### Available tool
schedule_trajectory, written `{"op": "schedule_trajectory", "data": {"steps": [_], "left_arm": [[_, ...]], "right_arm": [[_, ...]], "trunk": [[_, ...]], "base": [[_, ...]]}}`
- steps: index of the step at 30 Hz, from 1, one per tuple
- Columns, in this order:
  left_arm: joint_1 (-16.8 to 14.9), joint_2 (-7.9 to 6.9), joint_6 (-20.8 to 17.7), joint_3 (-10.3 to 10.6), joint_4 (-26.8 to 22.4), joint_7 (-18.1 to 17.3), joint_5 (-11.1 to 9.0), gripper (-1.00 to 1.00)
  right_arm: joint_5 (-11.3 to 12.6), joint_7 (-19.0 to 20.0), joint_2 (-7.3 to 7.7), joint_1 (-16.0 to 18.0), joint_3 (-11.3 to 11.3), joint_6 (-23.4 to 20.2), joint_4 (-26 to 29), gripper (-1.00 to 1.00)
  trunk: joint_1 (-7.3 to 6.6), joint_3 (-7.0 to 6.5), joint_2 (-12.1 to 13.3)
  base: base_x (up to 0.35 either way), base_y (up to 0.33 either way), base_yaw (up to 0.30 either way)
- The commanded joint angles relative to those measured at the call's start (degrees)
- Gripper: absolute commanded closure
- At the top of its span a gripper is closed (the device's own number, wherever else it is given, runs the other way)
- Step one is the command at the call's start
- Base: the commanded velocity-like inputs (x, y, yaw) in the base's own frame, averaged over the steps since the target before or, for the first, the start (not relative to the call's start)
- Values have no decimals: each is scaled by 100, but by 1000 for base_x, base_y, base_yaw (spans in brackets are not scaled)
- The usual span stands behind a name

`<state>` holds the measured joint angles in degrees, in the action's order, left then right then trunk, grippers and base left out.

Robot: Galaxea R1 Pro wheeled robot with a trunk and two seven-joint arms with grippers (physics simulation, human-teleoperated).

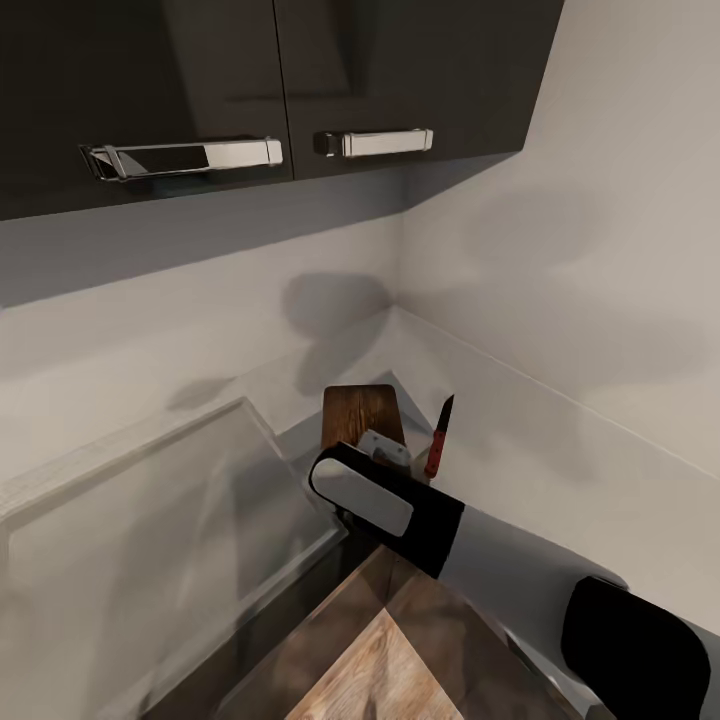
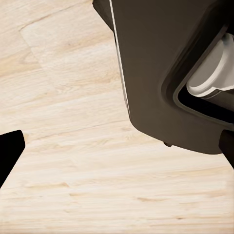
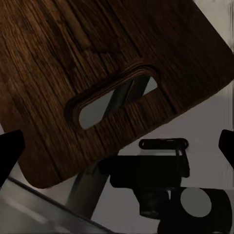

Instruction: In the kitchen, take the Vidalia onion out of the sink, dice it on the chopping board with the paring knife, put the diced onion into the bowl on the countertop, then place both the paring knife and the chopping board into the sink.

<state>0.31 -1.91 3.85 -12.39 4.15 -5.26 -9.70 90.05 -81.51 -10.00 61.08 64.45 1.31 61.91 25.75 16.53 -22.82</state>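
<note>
- The sink (image 1: 150,510) lies to the left of the right end effector (image 3: 117,141).
- The chopping board (image 1: 362,412) is just ahead of its spread fingers, still on the worktop (image 1: 560,460).
- The paring knife (image 1: 438,440) lies just right; both seem not yet moved to the sink.

Two dark wall cupboards (image 1: 270,80) hang up high, each with a shiny handle (image 1: 185,157). A pale wooden floor (image 2: 73,161) lies below.
</note>
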Motion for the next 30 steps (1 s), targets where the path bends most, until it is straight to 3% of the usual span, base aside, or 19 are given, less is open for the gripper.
{"op": "schedule_trajectory", "data": {"steps": [1, 9, 16, 24, 30], "left_arm": [[-4, -2, 28, -5, 16, -36, -59, -100], [-5, -4, 28, -6, 16, -36, -66, -100], [-4, -9, 28, -4, 16, -36, -67, -100], [-4, -11, 29, -6, 19, -36, -67, -100], [-4, -11, 29, -4, 21, -36, -67, -100]], "right_arm": [[-39, -15, 0, 9, -39, 11, -19, -100], [-310, -23, 0, 9, -105, 9, -38, -100], [-329, -47, 0, 9, -135, 31, -41, -100], [-330, -79, 0, 9, -477, 108, -39, -100], [-330, -84, 0, 9, -533, 114, -39, -100]], "trunk": [[3, 9, -10], [3, 9, -10], [3, 9, -10], [3, 12, -10], [3, 51, -10]], "base": [[0, 0, 0], [0, 0, 0], [0, 0, 0], [0, 0, 0], [0, 0, 0]]}}
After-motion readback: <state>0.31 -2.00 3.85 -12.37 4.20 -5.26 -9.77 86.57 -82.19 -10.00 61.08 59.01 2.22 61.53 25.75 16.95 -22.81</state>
